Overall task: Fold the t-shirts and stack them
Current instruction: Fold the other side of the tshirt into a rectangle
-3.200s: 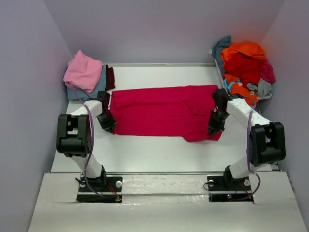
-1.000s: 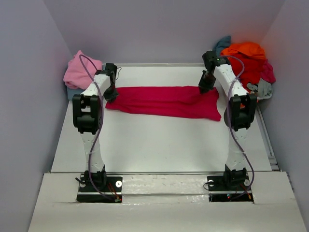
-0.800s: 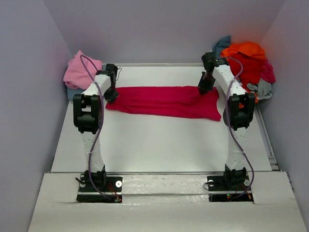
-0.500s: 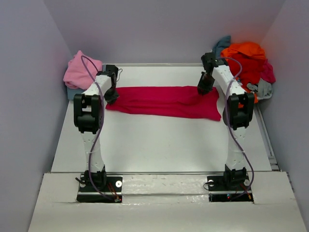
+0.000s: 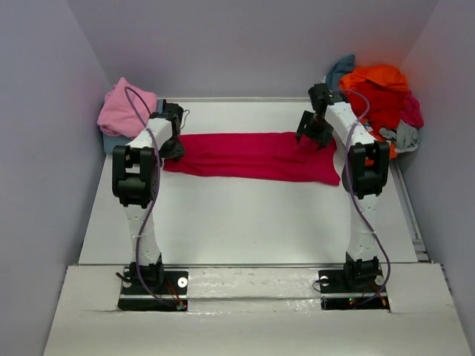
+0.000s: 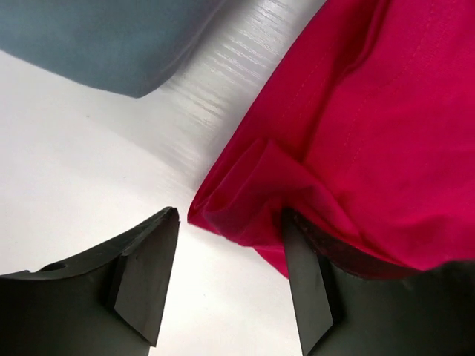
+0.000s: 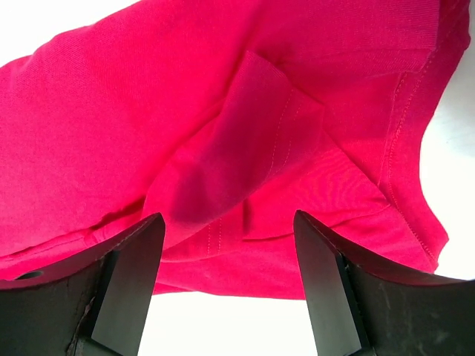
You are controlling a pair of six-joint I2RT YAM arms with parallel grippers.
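The magenta tee (image 5: 252, 156) lies as a long folded band across the far part of the table (image 5: 245, 222), its left end just beside the stack with the pink tee (image 5: 128, 105) on top and its right end near the loose pile (image 5: 377, 95) of orange, red and grey tees in the far right corner. A few seconds back it lay spread out and wider, with both arms at its near edge; it is now doubled over and only about half as deep. A second ago both grippers were pinched shut on the band's far corners. Now the left gripper (image 5: 172, 144) has its jaws spread wide, and in its wrist view (image 6: 228, 222) the folded corner of the tee (image 6: 371, 111) lies loose between them, the cloth resting against one jaw, with the blue tee (image 6: 96, 37) of the stack close by on the table (image 6: 74, 163). The right gripper (image 5: 315, 133) has also let go: its jaws (image 7: 228, 222) stand wide apart just above the tee (image 7: 223, 96), pinching nothing. The band itself has not shifted since the release.
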